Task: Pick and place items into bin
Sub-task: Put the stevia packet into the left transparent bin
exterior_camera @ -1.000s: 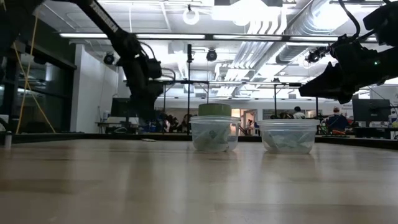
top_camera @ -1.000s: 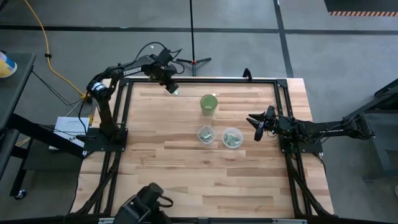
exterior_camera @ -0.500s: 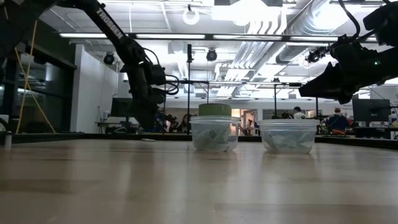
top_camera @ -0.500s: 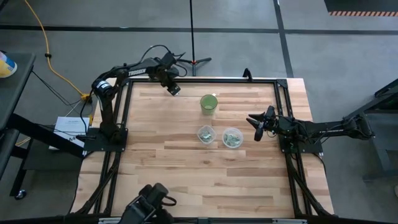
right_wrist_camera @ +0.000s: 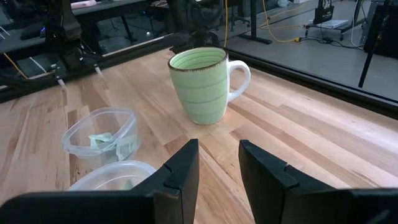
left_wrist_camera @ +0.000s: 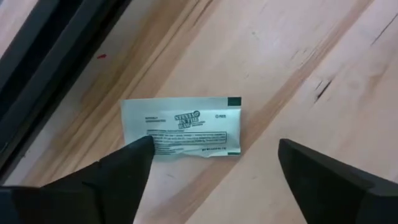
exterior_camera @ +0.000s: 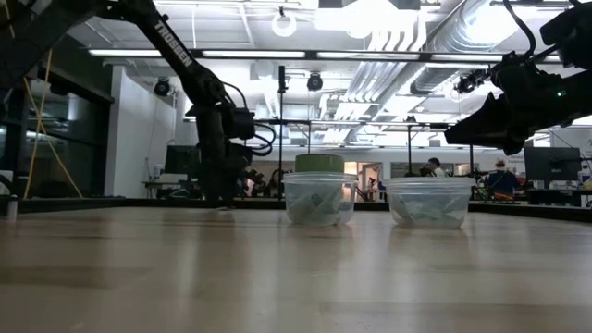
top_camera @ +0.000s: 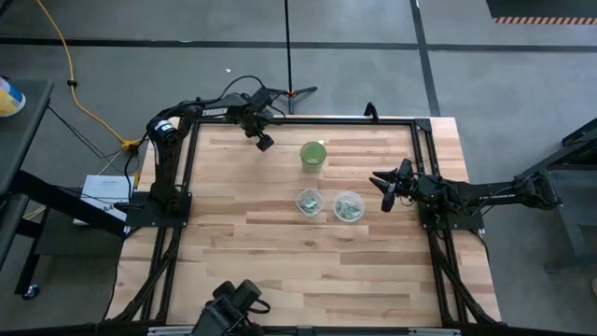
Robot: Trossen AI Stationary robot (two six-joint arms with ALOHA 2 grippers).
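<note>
One pale green-and-white packet [left_wrist_camera: 180, 127] lies flat on the wood near the table's far-left edge. My left gripper [left_wrist_camera: 214, 149] is open and low over it [top_camera: 264, 142], reaching down almost to the tabletop [exterior_camera: 222, 196]. One finger stands at the packet's corner and the other well off to its side. More packets lie inside two clear tubs [top_camera: 309, 201] [top_camera: 348, 206] at mid-table. My right gripper [top_camera: 382, 191] hovers right of the tubs, fingers [right_wrist_camera: 219, 168] slightly open and holding nothing. My left gripper has one fingertip [left_wrist_camera: 140, 152] at the packet's near corner [left_wrist_camera: 149, 144], coming from above. Whether it touches the packet, I cannot tell. The packet lies flat on the table.
A green cup [top_camera: 313, 154] stands upright behind the tubs [right_wrist_camera: 202, 84]. The black table frame [left_wrist_camera: 56, 56] runs close beside the packet. Bare wood stretches across the near half of the table [top_camera: 308, 271]. Both tubs [exterior_camera: 314, 199] [exterior_camera: 427, 202] rest on their bases.
My left gripper has come straight down close to the tabletop over the packet. The right arm has kept still.
</note>
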